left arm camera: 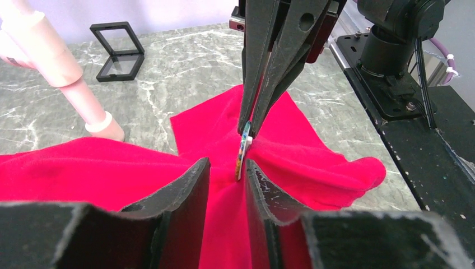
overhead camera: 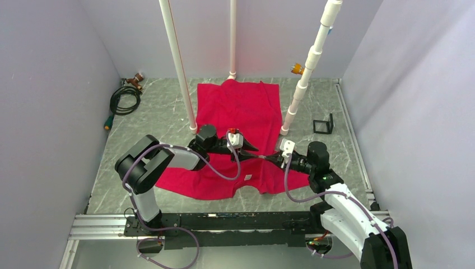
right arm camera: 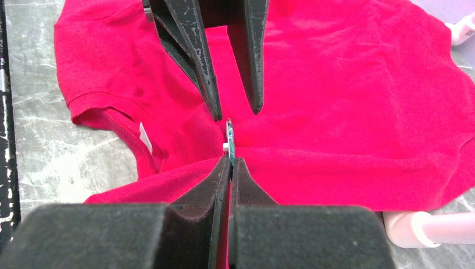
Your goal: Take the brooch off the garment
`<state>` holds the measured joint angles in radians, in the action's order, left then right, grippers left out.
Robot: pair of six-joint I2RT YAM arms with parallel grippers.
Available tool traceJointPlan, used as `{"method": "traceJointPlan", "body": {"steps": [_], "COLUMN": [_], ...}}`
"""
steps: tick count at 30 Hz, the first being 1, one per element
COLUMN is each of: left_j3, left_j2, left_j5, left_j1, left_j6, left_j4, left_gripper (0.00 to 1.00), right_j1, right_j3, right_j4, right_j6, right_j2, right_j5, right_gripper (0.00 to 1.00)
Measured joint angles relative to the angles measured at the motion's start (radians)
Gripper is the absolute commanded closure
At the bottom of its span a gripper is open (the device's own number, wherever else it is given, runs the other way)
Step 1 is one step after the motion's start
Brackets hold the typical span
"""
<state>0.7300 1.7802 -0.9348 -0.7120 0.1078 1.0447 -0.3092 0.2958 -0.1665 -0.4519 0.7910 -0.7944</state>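
The red garment (overhead camera: 238,106) lies flat on the marble table, neck label (right arm camera: 145,137) toward the arms. Near its neckline the cloth is pulled up into a ridge. The brooch (right arm camera: 229,137) stands edge-on at the top of that ridge, a thin disc with a pale rim. My right gripper (right arm camera: 229,162) is shut on the brooch's lower edge. In the left wrist view the brooch (left arm camera: 242,154) sits just past my left gripper (left arm camera: 227,168). That gripper is open, its fingers (left arm camera: 193,185) astride the cloth ridge. Both gripper tips meet over the shirt (overhead camera: 262,157).
Three white pipe posts (overhead camera: 179,67) (overhead camera: 232,39) (overhead camera: 311,61) rise around the shirt's far half. A small black frame stand (overhead camera: 323,125) sits right of the shirt, a coiled black cable (overhead camera: 124,100) at back left. A metal rail (overhead camera: 224,221) runs along the near edge.
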Motion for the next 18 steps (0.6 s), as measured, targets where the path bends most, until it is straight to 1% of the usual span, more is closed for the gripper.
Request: {"method": "traceJointPlan", "body": {"steps": [1, 8, 11, 12, 15, 18], "left_j3": [0.005, 0.019, 0.029, 0.032, 0.04, 0.042], "left_j2": [0.001, 0.009, 0.017, 0.018, 0.018, 0.018], "left_j5": [0.0, 0.006, 0.006, 0.005, 0.0, -0.006], "left_j1": [-0.003, -0.029, -0.031, -0.032, -0.032, -0.033], "left_j6": [0.0, 0.009, 0.014, 0.014, 0.018, 0.019], "left_j4": [-0.006, -0.064, -0.094, -0.101, -0.124, -0.15], "left_gripper": [0.67, 0.83, 0.98, 1.0, 1.0, 1.0], "right_j1": [0.0, 0.0, 0.001, 0.002, 0.008, 0.008], "right_j3": [0.0, 0.0, 0.0, 0.0, 0.0, 0.009], "right_j4": [0.0, 0.0, 0.0, 0.0, 0.002, 0.03], "right_j6": [0.0, 0.0, 0.001, 0.001, -0.006, -0.045], "right_j2": [0.0, 0.0, 0.0, 0.001, 0.008, 0.026], "right_j5": [-0.001, -0.019, -0.023, -0.023, -0.024, -0.031], "right_gripper": [1.0, 1.0, 1.0, 1.0, 1.0, 0.9]}}
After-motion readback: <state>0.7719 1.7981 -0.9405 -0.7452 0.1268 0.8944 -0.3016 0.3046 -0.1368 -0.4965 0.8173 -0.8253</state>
